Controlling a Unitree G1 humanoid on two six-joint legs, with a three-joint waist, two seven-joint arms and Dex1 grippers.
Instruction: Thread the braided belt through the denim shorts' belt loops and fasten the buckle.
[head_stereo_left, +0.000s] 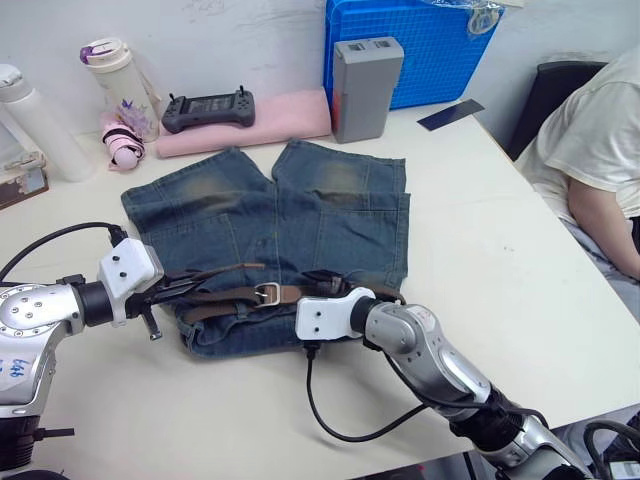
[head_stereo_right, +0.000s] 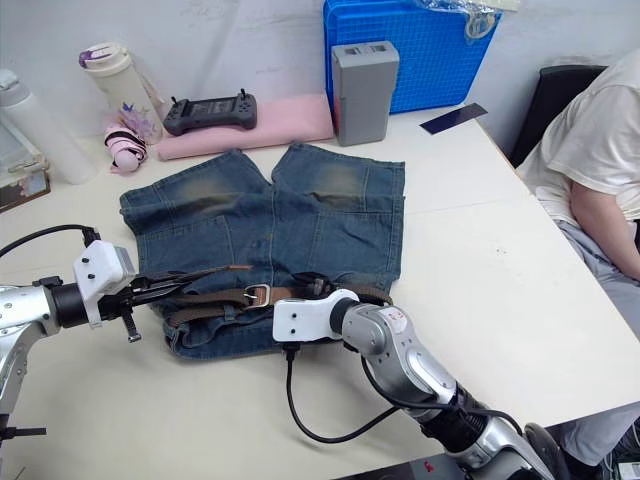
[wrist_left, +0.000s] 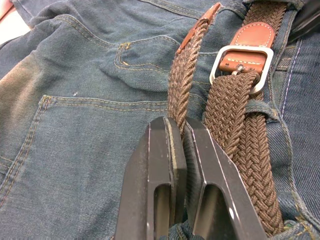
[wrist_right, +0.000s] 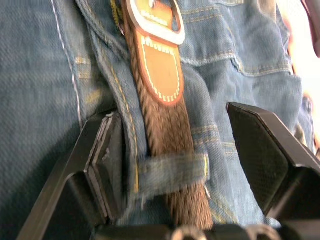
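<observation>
Behind denim shorts (head_stereo_left: 270, 235), game controller (head_stereo_left: 208, 109), grey box (head_stereo_left: 365, 88)

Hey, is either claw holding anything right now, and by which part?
The left claw is shut on the braided belt, pinching its free woven strand a little short of the leather tip. The right claw is open astride the belt at a belt loop, holding nothing.

Faded denim shorts (head_stereo_left: 270, 225) lying flat before me, braided belt (wrist_left: 235, 125) running along their waistband through a belt loop (wrist_right: 172, 172), silver buckle (wrist_left: 241, 67) lying face up.
</observation>
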